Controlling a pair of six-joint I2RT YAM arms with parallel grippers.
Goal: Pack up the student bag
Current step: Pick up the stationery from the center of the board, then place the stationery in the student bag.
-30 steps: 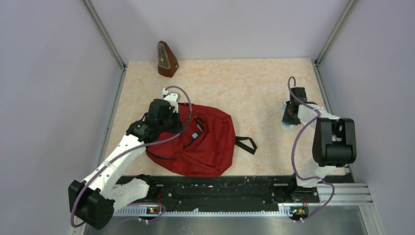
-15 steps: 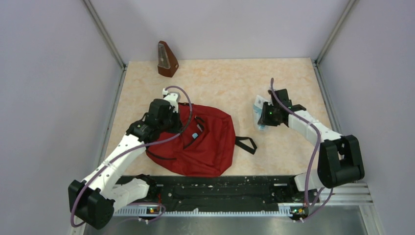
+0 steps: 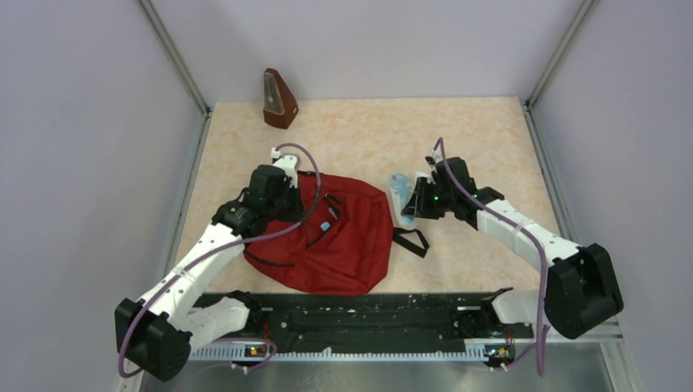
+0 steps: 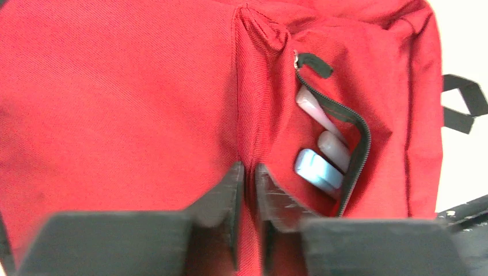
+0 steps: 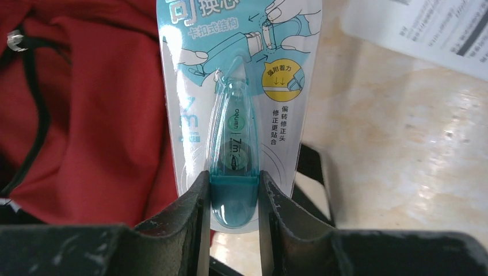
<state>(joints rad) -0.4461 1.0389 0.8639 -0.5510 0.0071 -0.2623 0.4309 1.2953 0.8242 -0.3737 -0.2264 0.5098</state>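
From above, the left gripper [image 3: 284,198] sits over the upper left part of the student bag [image 3: 343,245], which lies flat on the table [image 3: 458,131]. The right gripper [image 3: 415,202] hangs just off the bag's right edge, a correction-tape pack [image 3: 400,194] ahead of its fingers. In the left wrist view the fingers [image 4: 229,190] are almost together, opening and empty above the red cloth. To their right the zip pocket [image 4: 354,155] gapes, with a light blue thing [image 4: 316,171] and two pale ones inside. In the right wrist view the fingers [image 5: 190,210] clamp the teal bottom of the pack, which stands up beyond them, with red cloth to their left and a printed sheet [image 5: 426,29] to their far right. The step looks like bringing the pack to the left gripper to hand it over. To do it well, I judge the left gripper should open and take the pack from the right. The right should come in free end first, aim between the left fingers, and release only once the left gripper holds the pack.
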